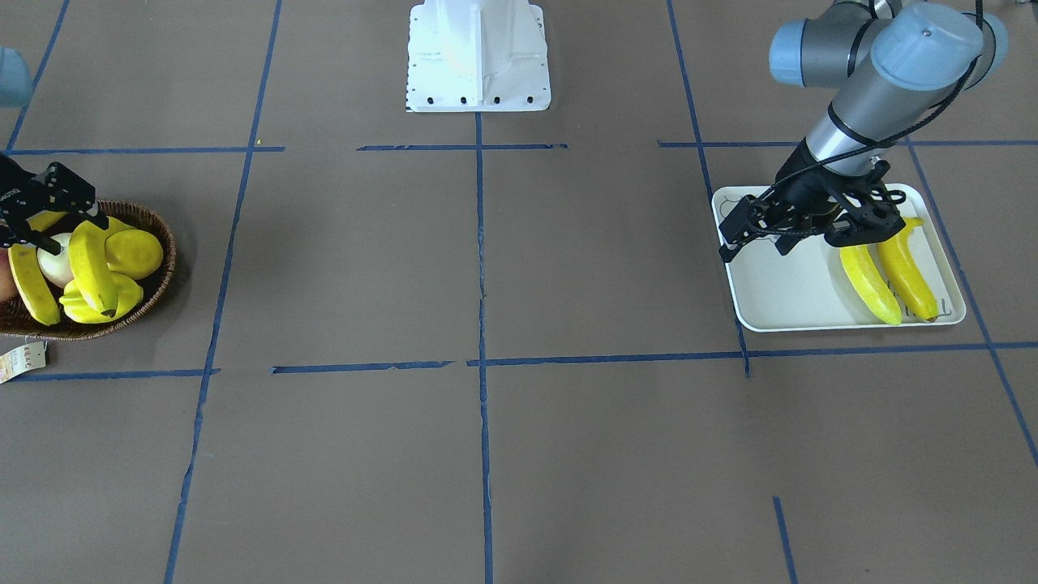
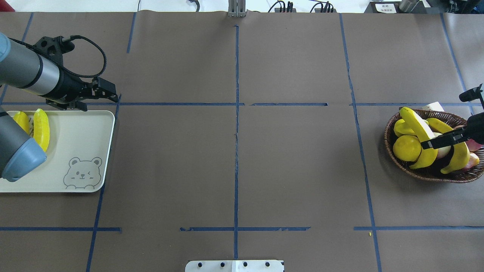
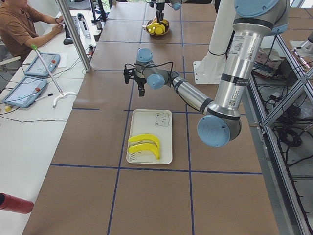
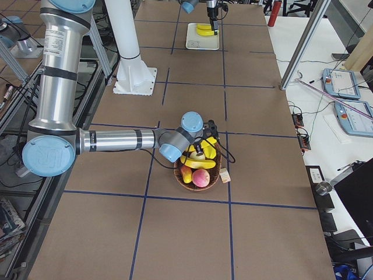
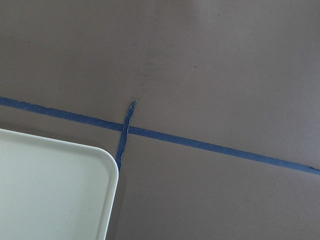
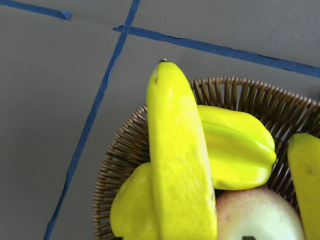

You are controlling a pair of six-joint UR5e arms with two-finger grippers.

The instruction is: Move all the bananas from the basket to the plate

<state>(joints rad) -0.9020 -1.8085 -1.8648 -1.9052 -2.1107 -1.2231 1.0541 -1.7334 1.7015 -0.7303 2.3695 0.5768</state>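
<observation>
Two bananas lie side by side on the white plate with the bear drawing. My left gripper hovers open and empty over the plate's far corner. The wicker basket holds two more bananas. My right gripper is shut on one banana, which is tilted with one end above the rim and fills the right wrist view. The other banana lies beside it in the basket.
The basket also holds a round lemon, a ridged starfruit and a pale reddish round fruit. A paper tag lies by the basket. The robot's white base stands mid-table. Blue tape lines cross the brown table.
</observation>
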